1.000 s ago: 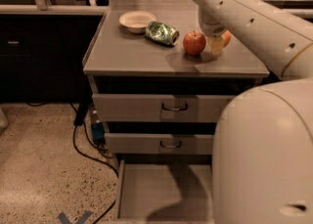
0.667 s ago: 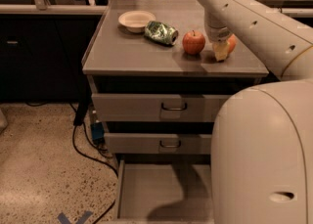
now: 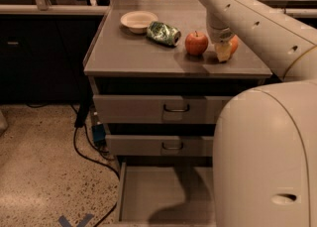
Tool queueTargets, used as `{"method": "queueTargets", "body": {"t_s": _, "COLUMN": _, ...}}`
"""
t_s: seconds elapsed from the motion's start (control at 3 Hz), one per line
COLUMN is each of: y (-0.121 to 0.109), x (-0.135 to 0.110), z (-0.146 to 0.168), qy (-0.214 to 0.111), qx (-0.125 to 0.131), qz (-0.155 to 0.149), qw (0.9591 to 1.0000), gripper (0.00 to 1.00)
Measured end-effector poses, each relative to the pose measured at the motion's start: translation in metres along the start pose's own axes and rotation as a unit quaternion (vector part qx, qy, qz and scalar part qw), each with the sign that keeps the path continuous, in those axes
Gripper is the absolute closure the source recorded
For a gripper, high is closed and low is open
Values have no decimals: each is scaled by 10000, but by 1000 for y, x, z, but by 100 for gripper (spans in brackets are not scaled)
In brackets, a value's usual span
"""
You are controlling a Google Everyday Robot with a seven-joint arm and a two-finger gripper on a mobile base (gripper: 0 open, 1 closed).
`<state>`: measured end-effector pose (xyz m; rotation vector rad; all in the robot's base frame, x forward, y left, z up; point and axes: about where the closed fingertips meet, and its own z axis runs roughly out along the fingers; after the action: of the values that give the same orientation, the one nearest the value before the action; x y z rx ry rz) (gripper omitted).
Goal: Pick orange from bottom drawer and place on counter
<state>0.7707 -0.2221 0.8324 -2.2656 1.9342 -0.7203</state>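
— Camera view: where's the orange?
— At the right side of the counter, just right of the apple, half hidden behind the gripper pressed against it.
— Gripped?
— Cannot tell. The bottom drawer stands pulled out.

Counter: grey flat top, raised rim at sides. On it, L to R: pale bowl at rear; green can on its side, just beside the bowl; red apple w/ stem. Orange further R, partly hidden by gripper, which sits low at the counter surface, R of apple.
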Motion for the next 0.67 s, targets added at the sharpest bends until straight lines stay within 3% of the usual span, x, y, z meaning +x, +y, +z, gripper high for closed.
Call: {"method": "queueTargets", "body": {"t_s": 0.67, "y": 0, "x": 0, "z": 0, "qy": 0, "qx": 0, "qz": 0, "qw": 10000, "gripper": 28}}
